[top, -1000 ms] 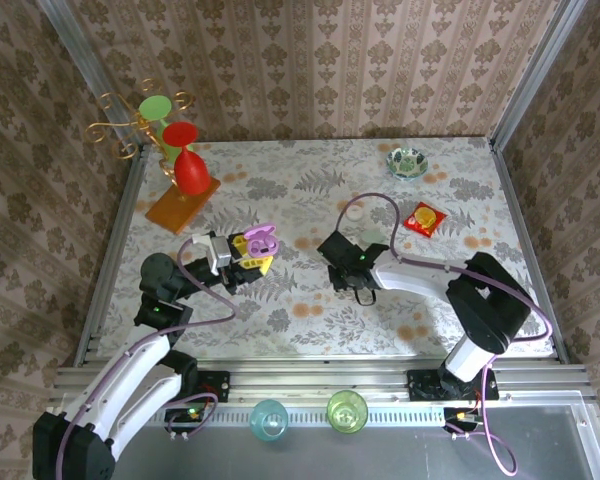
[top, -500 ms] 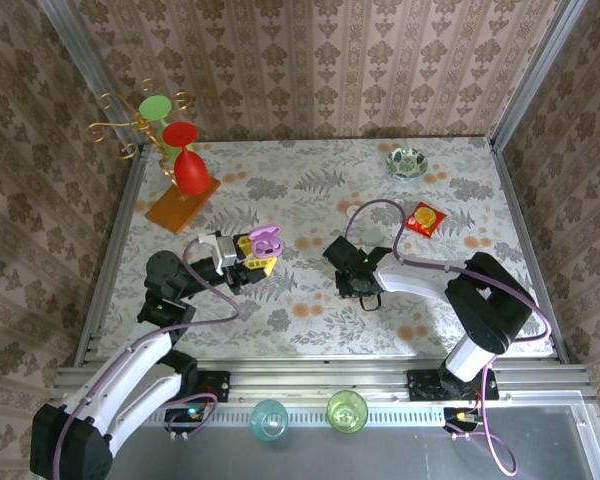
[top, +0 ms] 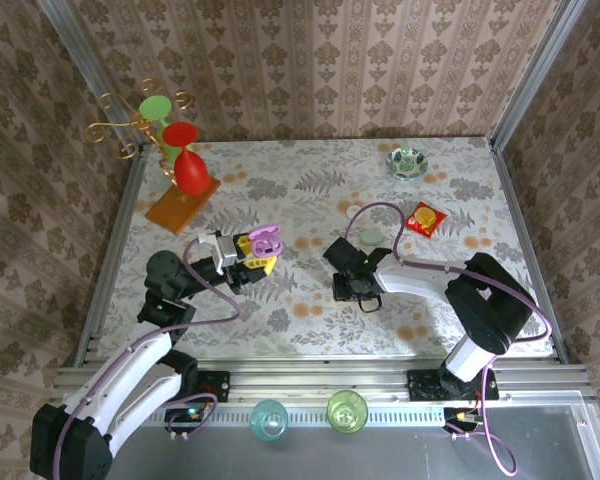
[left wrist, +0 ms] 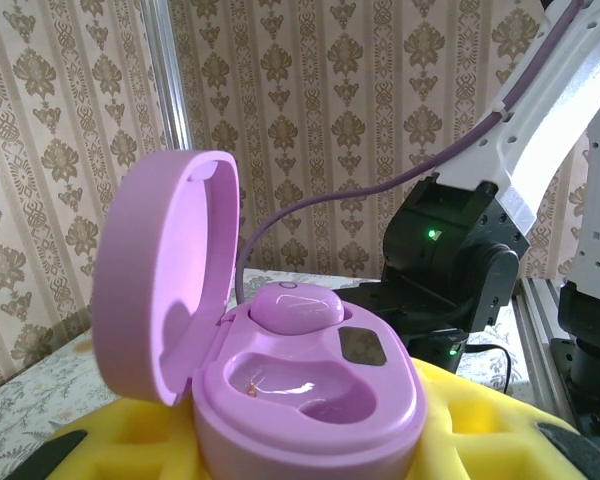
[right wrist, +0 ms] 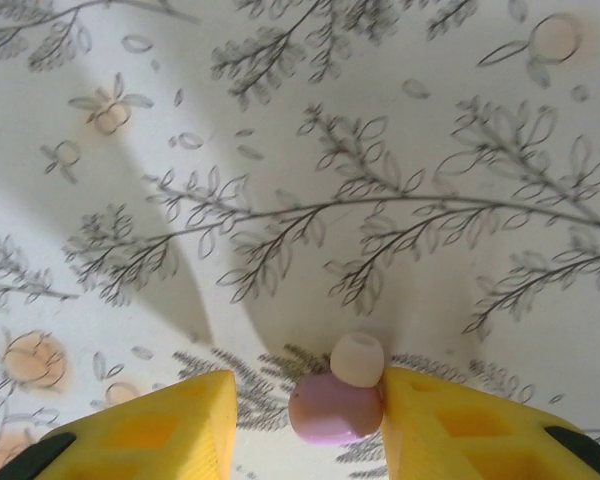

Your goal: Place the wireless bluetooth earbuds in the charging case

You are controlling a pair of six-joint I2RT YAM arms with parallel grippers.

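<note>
My left gripper (left wrist: pixel 310 445) is shut on an open lilac charging case (left wrist: pixel 310 400), held above the table in its yellow fingers (left wrist: pixel 480 430). The lid (left wrist: pixel 165 280) stands up on the left. One lilac earbud (left wrist: pixel 298 305) sits in the far slot, and the near slot (left wrist: pixel 300 385) is empty. From above, the case (top: pixel 265 238) is left of centre. My right gripper (right wrist: pixel 308 395) is open, low over the table, with a lilac earbud (right wrist: pixel 332 410) with a whitish tip (right wrist: pixel 357 358) between its fingers, touching the right finger (right wrist: pixel 450 420). From above, that gripper (top: pixel 352 285) is mid-table.
A red goblet (top: pixel 188 165) on a wooden board (top: pixel 183 210) and a green cup (top: pixel 155 106) on a gold stand occupy the far left. A small bowl (top: pixel 407 161), a red packet (top: pixel 423 218) and a pale round object (top: pixel 370 233) lie far right. Two cups (top: pixel 269 418) (top: pixel 346 410) stand at the near rail.
My left gripper held the case almost still. My right gripper slid a little toward the near side and is still moving.
</note>
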